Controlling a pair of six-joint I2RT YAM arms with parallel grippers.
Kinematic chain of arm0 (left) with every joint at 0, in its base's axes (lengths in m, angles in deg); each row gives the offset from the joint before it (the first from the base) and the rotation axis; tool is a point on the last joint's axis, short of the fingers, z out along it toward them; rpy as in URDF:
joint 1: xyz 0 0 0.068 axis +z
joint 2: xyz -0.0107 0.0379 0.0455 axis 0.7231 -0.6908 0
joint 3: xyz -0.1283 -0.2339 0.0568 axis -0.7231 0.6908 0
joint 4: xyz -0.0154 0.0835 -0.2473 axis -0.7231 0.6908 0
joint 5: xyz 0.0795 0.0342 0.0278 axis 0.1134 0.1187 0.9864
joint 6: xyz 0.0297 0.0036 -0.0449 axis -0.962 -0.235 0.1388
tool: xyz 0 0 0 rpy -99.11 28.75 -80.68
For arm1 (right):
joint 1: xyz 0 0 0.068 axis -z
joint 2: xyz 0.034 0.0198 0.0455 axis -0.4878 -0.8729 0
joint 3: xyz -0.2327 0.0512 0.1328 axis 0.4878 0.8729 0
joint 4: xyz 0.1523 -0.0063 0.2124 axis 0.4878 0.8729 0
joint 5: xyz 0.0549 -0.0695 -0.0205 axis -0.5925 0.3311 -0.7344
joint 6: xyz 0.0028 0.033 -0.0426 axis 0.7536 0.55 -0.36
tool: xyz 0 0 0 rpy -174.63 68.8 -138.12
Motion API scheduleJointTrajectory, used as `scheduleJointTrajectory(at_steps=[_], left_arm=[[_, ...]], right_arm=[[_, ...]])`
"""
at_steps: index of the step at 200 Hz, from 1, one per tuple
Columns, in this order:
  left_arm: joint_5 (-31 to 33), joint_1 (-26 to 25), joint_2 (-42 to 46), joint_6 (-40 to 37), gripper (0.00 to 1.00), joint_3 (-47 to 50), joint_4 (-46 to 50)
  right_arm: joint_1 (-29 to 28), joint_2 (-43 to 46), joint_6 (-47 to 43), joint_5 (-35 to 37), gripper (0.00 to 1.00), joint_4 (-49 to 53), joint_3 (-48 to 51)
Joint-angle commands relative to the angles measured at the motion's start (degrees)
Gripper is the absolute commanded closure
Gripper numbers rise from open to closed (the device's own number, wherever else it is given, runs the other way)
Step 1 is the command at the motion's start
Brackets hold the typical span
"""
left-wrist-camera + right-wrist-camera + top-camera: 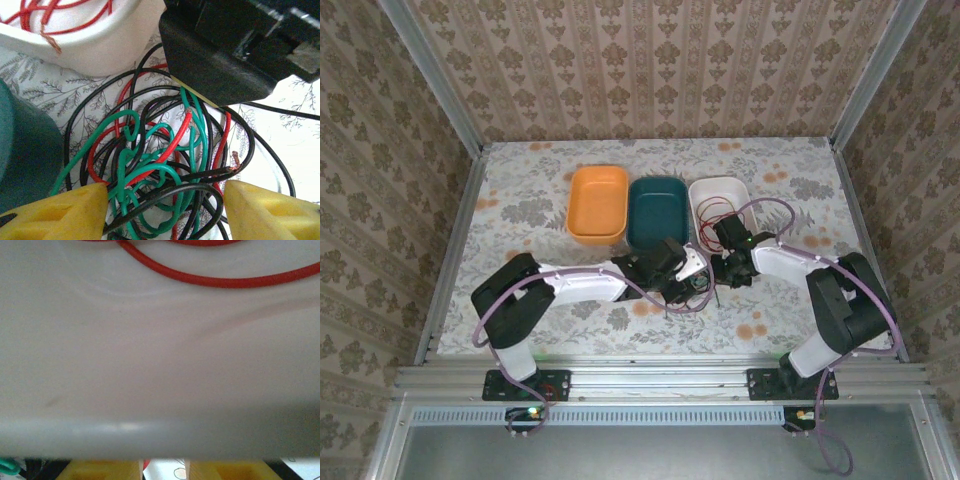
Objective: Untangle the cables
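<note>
Three colours, one knot: thin red, green and black cables (170, 145) lie bunched inside your wide-spread left gripper (164, 195), just on the near side of the white plastic tray (100, 50). Your right gripper (163, 469) crowds the tray wall; its grip is narrow but open.

No text, label, brand, number or sign is showing legibly in any view.

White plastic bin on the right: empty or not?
Not empty: a thin red wire lies looped inside the white plastic bin.
</note>
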Motion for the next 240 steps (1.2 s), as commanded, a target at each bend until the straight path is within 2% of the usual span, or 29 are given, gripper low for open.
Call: scheduleJointTrajectory(at_steps=[1,38,63,95,158,205,240], left_arm=[[-0.8,-0.1,-1.0,-1.0,0.37,1.3,0.1],[-0.9,-0.1,-1.2,-0.8,0.37,2.3,0.4],[-0.8,0.1,-1.6,-0.5,0.37,3.0,0.5],[-1.1,0.4,-2.2,0.0,0.37,3.2,1.0],[-2.7,1.4,-4.7,-0.1,0.45,3.1,1.9],[-3.8,1.7,-5.8,0.6,0.53,3.4,1.5],[-3.4,1.7,-5.8,1.3,0.53,3.9,1.3]], right_arm=[[-1.8,-1.2,0.7,3.2,0.70,1.5,-1.7],[-4.5,-3.0,1.0,9.4,0.74,4.1,-1.6],[-4.5,-2.2,1.6,9.2,0.89,2.8,0.5],[-4.5,4.1,1.8,9.1,0.96,3.3,1.9],[-4.7,24.4,-0.2,14.1,0.98,11.5,-1.9],[-4.7,30.2,0.0,18.8,0.98,11.6,-7.1],[-4.6,34.1,-2.7,26.6,1.00,10.2,-10.1]])
